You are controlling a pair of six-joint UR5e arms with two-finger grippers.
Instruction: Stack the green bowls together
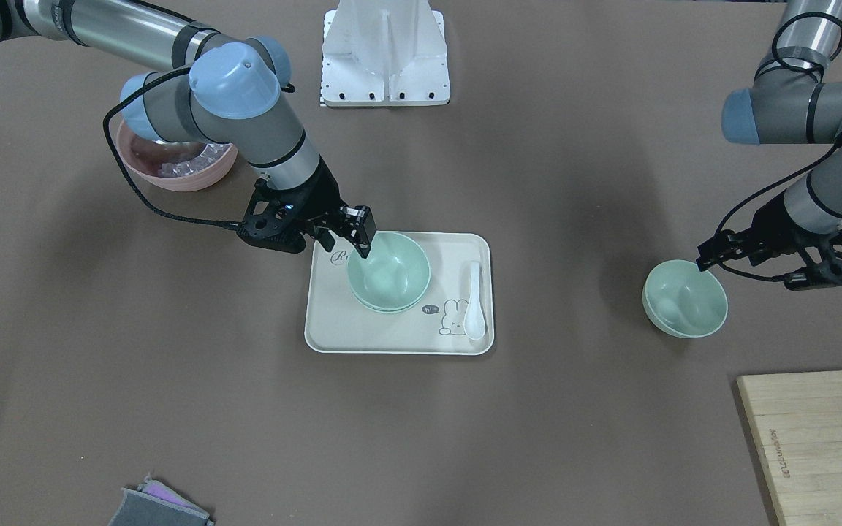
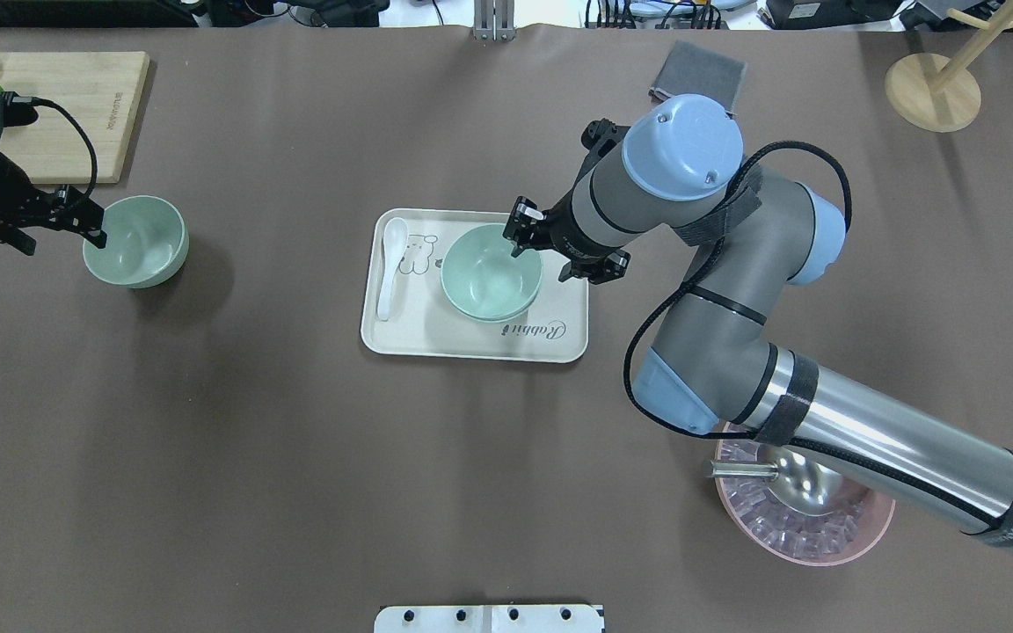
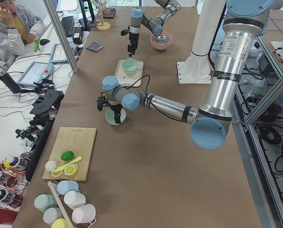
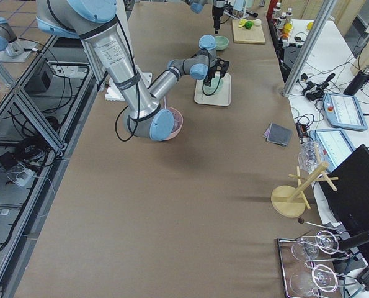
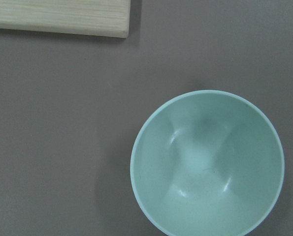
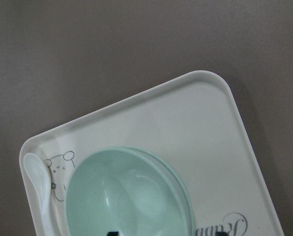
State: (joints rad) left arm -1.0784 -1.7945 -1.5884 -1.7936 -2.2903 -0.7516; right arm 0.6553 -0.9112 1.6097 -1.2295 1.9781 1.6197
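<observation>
Two green bowls (image 1: 392, 274) sit nested, the top one slightly off-centre, on a cream tray (image 1: 333, 321) at mid-table; they also show in the overhead view (image 2: 491, 277) and the right wrist view (image 6: 126, 196). My right gripper (image 1: 359, 237) (image 2: 524, 239) is open, with both fingertips above the bowls, clear of them. The third green bowl (image 1: 684, 299) (image 2: 135, 242) (image 5: 208, 162) stands alone on the table. My left gripper (image 2: 89, 230) hovers at its rim and looks open and empty; no fingertips show in the left wrist view.
A white spoon (image 1: 473, 299) lies on the tray beside the bowls. A pink bowl (image 2: 805, 527) with a metal scoop stands under my right arm. A wooden cutting board (image 2: 76, 105) lies beyond the lone bowl. A grey cloth (image 2: 700, 75) and a wooden stand (image 2: 933, 83) are at the far side.
</observation>
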